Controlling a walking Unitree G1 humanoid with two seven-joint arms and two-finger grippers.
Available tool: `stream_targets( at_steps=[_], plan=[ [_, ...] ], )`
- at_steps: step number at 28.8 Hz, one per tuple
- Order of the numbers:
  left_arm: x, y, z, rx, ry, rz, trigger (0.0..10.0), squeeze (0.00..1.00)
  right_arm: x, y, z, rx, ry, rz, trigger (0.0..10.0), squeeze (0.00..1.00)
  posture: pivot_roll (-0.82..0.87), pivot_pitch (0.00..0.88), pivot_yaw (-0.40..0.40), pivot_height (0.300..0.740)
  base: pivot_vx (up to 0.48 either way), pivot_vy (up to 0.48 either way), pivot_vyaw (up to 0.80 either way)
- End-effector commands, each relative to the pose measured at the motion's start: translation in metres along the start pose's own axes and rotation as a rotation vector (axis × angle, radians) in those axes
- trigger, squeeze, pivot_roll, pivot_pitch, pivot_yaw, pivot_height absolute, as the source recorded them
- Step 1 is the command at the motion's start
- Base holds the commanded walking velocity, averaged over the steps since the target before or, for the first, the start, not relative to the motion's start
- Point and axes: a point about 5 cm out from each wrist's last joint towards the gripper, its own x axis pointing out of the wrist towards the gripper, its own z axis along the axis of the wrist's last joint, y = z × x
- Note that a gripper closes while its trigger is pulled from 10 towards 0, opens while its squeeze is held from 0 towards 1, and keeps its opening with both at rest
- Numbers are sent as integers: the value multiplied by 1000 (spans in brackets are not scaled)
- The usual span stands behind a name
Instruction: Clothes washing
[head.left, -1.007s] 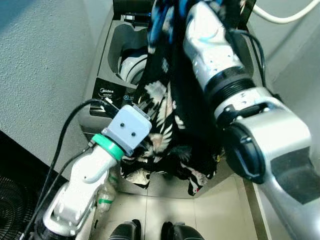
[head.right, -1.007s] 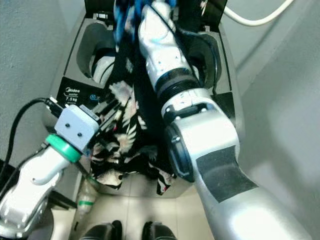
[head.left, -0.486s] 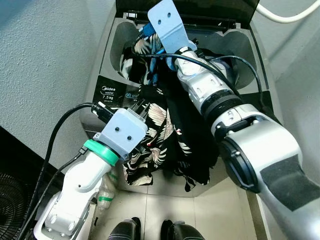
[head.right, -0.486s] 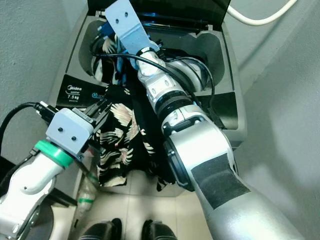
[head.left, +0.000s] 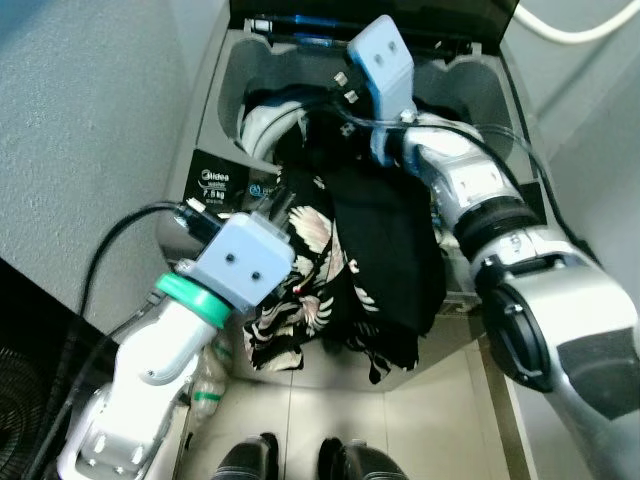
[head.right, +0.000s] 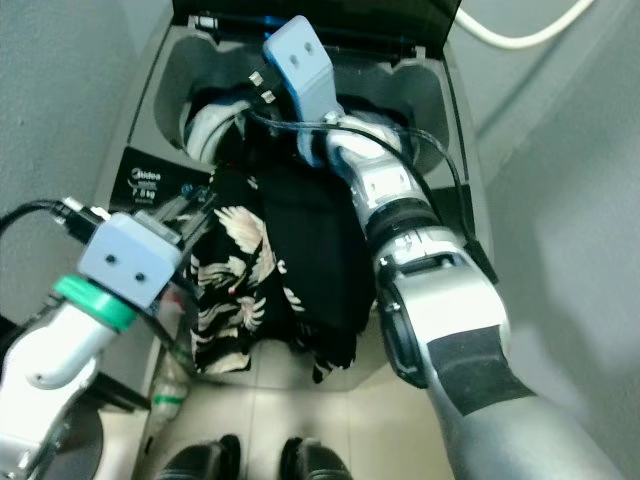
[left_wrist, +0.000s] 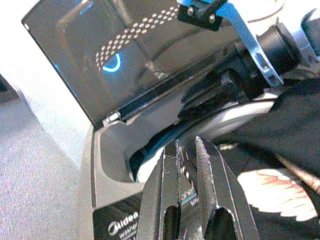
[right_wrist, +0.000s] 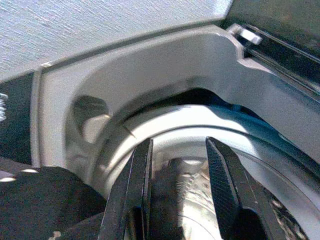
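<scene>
- The grey top-loading washing machine (head.left: 205, 120) has its front panel covered by the black garment with pale floral print (head.left: 330, 270); the drum's metal interior is lit and visible in the right wrist view
- The raised dark translucent lid (left_wrist: 100, 55) is cut off by the head views' top edge
- The left gripper (left_wrist: 187, 165) has its finger bases cut off by the wrist view's edge; in the head views its fingers stick out past the blue-grey wrist camera block (head.left: 238, 262)
- The right gripper (right_wrist: 176, 165) has fingertips open and visible against the lit drum; no cloth is held between them
- The small print on the black control panel (head.left: 222, 185) is too small to read beyond the brand
- The white cable (head.left: 570, 30) runs off the frame
</scene>
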Motion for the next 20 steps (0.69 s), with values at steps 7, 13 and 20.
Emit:
stream_targets(
  at_steps=[7,13,20],
  plan=[
    [0,25,10,-39,-3,125,10000,0,-59,-17,-19,154,-217,-77,10000,0,76,130,-25,740,0,0,0],
    [16,50,17,-107,-30,272,10000,0,-82,-11,9,225,-446,-75,10000,0,67,122,-15,740,0,0,0],
    [34,86,27,-203,-73,318,10000,0,-87,24,5,-26,-244,155,10000,0,59,113,-13,740,0,0,0]
  ],
)
